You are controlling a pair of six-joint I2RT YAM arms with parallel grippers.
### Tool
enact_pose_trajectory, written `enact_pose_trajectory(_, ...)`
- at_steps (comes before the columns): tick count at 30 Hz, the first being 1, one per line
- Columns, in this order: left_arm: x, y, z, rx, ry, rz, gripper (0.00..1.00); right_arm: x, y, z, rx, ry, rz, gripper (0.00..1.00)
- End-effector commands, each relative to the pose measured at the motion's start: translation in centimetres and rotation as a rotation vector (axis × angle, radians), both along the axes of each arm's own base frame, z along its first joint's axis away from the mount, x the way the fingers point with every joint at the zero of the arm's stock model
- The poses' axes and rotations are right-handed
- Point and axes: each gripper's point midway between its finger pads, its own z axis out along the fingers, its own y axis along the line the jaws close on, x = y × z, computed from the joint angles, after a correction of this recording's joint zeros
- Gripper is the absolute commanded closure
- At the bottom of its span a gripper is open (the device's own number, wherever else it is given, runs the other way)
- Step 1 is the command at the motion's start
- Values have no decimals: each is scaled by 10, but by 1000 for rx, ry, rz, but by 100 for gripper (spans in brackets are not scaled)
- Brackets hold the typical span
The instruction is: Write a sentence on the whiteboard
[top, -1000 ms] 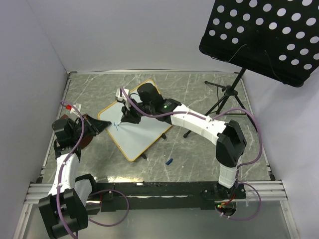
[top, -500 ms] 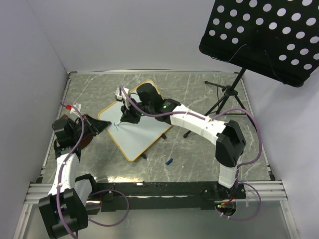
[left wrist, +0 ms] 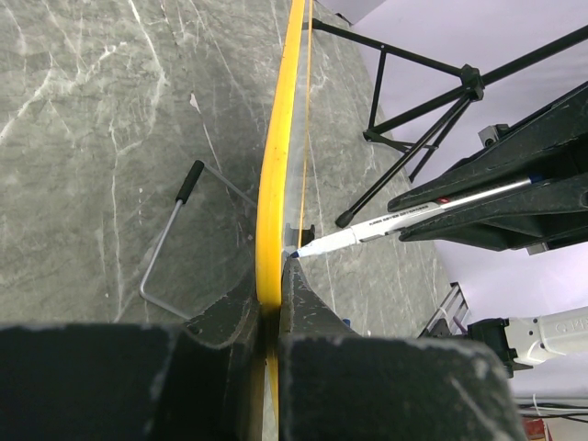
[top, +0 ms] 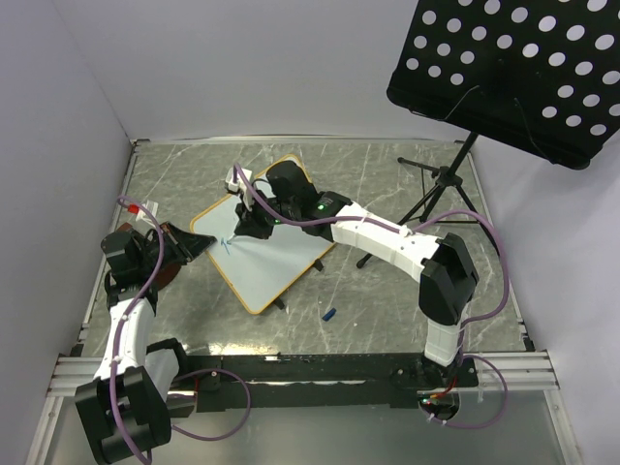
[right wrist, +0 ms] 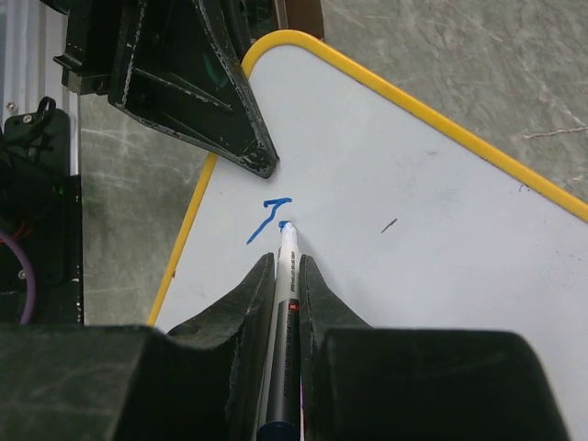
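One grey marbled table is seen filling the middle of the top view, and a black perforated music-stand panel is held over its upper right corner on a tripod. The whiteboard is laid left of centre, turned diamond-wise, with its left corner raised off the table. That corner is clamped by the left gripper; in the left wrist view the yellow frame edge is pinched tightly between the two closed fingers. The right gripper is reached in from the right over the board's upper left part, and its jaws are closed on a white marker, which is held pointing down at the board. In the right wrist view the marker's blue tip is set against the white surface, touching a short blue mark beside a hooked one near the clamped corner. A small blue cap is left on the table just below the board's lower right edge.
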Motion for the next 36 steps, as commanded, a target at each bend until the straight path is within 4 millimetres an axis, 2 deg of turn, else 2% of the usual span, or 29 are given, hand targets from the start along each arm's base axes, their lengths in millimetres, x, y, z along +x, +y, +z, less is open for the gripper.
enact_pose_trajectory(1,5,2,14,88,-143,-26,99,23,-4,27,45,-84,-76,100)
enact_pose_trajectory(18,5,2,13,88,-138,-23,99,29,-14,25,33,-90,-105,100)
enact_pose_trajectory(36,6,3,14,88,-136,-18,99,13,-24,12,1,-78,-58,100)
